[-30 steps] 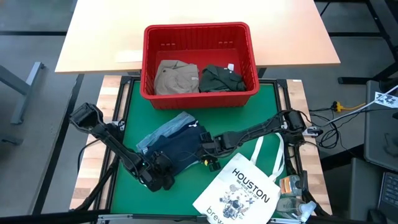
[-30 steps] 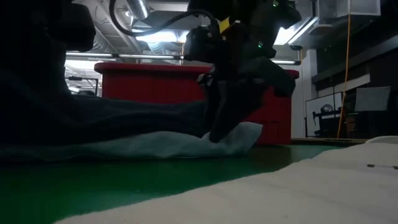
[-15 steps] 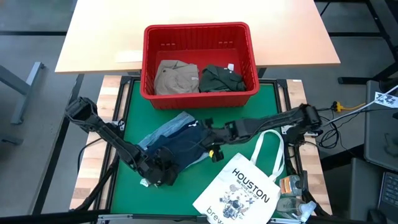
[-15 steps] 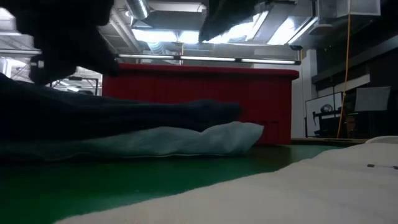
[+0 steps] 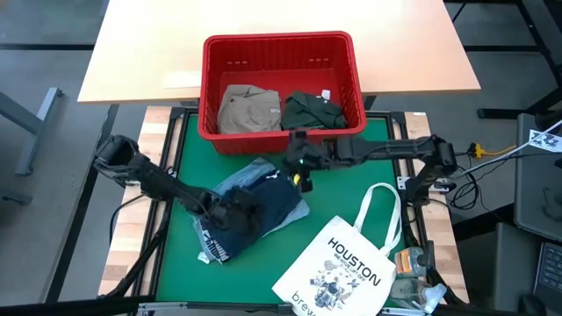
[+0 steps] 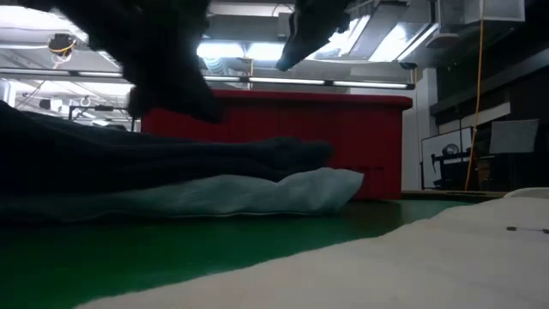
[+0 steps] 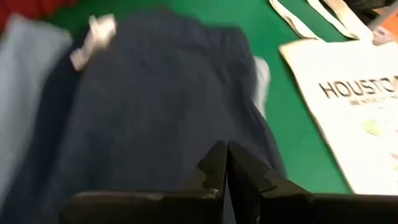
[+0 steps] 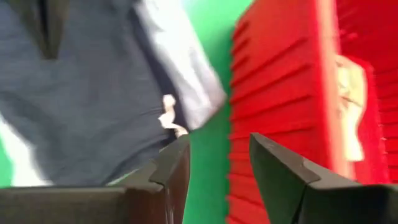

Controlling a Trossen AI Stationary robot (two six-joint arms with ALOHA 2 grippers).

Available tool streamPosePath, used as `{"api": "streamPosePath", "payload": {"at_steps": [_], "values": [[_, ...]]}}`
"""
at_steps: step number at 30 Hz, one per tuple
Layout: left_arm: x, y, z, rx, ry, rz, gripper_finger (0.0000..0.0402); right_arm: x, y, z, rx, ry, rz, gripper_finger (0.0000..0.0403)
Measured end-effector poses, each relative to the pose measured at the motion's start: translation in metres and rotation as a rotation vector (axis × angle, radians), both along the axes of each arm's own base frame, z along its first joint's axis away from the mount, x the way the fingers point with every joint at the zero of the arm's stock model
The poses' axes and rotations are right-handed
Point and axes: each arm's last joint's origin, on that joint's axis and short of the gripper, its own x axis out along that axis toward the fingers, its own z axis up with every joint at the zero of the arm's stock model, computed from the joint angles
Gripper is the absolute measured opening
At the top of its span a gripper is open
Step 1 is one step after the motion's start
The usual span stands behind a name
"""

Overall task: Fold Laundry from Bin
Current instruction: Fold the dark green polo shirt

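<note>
- Beside the bin (image 5: 279,132), we see soft navy laundry (image 5: 263,206) hiding most of the light blue denim.
- Left gripper (image 5: 230,213) pinched together, empty, over it.
- Right gripper (image 5: 294,160) parted, empty, near the bin's slotted red wall.

bin (image 5: 279,46): red | garments: navy (image 5: 263,206), light blue (image 5: 235,182), khaki (image 5: 246,109), dark green (image 5: 309,111) | mat (image 5: 342,184): green

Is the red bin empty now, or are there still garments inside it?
Not empty. The red bin holds a khaki garment and a dark green garment, side by side.
</note>
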Motion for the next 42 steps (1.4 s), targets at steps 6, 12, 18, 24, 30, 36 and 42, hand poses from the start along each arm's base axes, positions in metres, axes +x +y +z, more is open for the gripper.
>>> {"api": "streamPosePath", "payload": {"at_steps": [6,12,18,24,30,36,42], "values": [[0.015,0.03,0.006,0.123,-0.024,-0.003,0.0072,0.0,-0.04,0.01,-0.049,-0.091,-0.069,0.0166],[0.026,0.055,0.014,0.163,-0.083,0.011,0.0138,-0.002,-0.091,0.023,-0.085,-0.246,-0.214,0.0166],[0.026,0.071,0.028,0.158,-0.153,0.053,0.0162,-0.009,-0.134,0.033,-0.027,-0.422,-0.356,0.0166],[0.017,0.076,0.053,0.131,-0.228,-0.008,0.0157,-0.017,-0.157,0.036,0.017,-0.486,-0.403,0.0166],[0.004,0.077,0.078,0.211,-0.283,-0.063,0.0148,-0.021,-0.163,0.035,0.075,-0.508,-0.473,0.0166],[-0.003,0.078,0.088,0.22,-0.317,-0.061,0.0147,-0.026,-0.17,0.033,0.073,-0.504,-0.566,0.0166],[-0.003,0.078,0.088,0.22,-0.314,-0.06,0.0147,-0.049,-0.204,0.028,0.141,-0.508,-0.746,0.0166]]}}
